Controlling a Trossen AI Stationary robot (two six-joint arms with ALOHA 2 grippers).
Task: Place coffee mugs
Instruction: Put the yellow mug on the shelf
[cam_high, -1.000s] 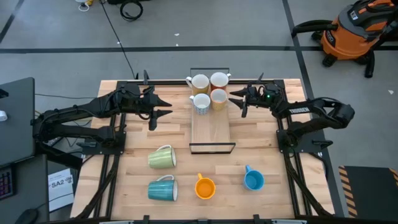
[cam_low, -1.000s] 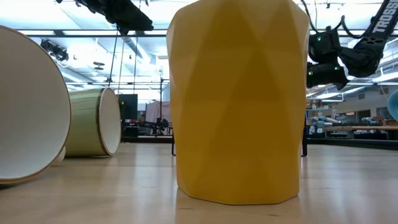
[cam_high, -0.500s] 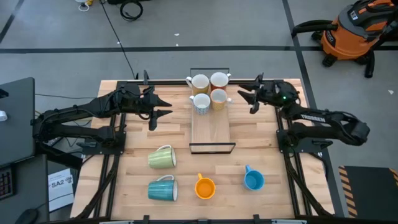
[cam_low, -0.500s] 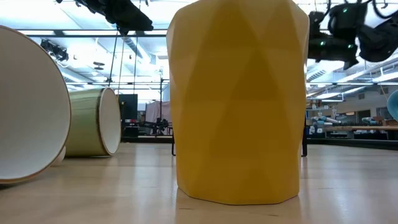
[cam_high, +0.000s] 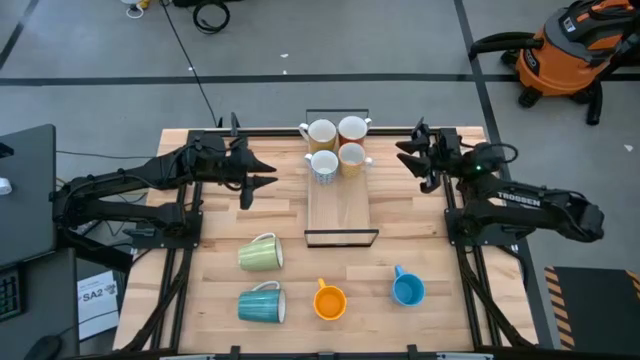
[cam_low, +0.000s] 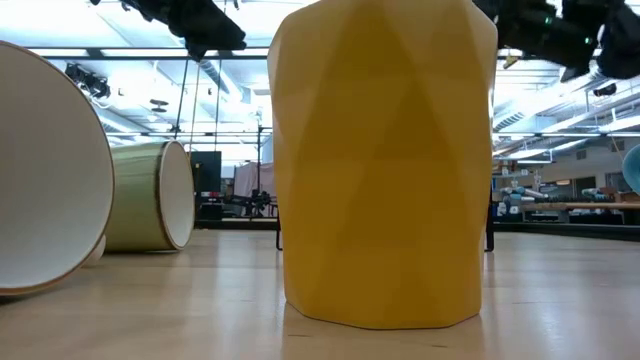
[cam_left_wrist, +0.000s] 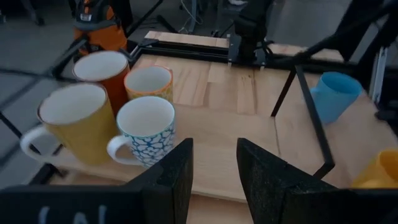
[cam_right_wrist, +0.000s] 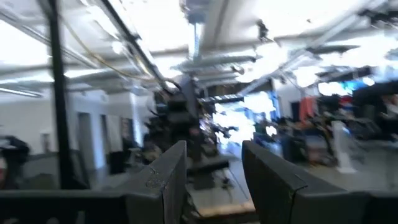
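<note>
I see four coffee mugs clustered at the far end of the wooden tray (cam_high: 340, 215), which sits mid-table inside a thin black frame. The tan-yellow mug (cam_high: 320, 132) and a white-lined red-orange mug (cam_high: 352, 128) stand at the back, with the blue-and-white patterned mug (cam_high: 322, 166) and a small orange-sided mug (cam_high: 351, 156) just in front of them, all upright and close together. My left wrist camera shows the same four packed side by side, the patterned mug's handle pointing away from the group.

Four more mugs sit off the tray on the near part of the table (cam_high: 200, 250). The pale green mug (cam_high: 260, 252) and the teal mug (cam_high: 261, 304) lie on their sides at the left. The orange mug (cam_high: 329, 300) and the blue mug (cam_high: 407, 289) stand upright, mouths up.

My left gripper (cam_high: 266, 172) hovers left of the tray, beside the mug cluster, its fingers (cam_left_wrist: 168, 177) parted by a narrow gap and holding nothing. My right gripper (cam_high: 408, 157) hangs right of the tray near the table's far edge, fingers (cam_right_wrist: 165, 177) apart and empty, its wrist camera looking out into the room.
</note>
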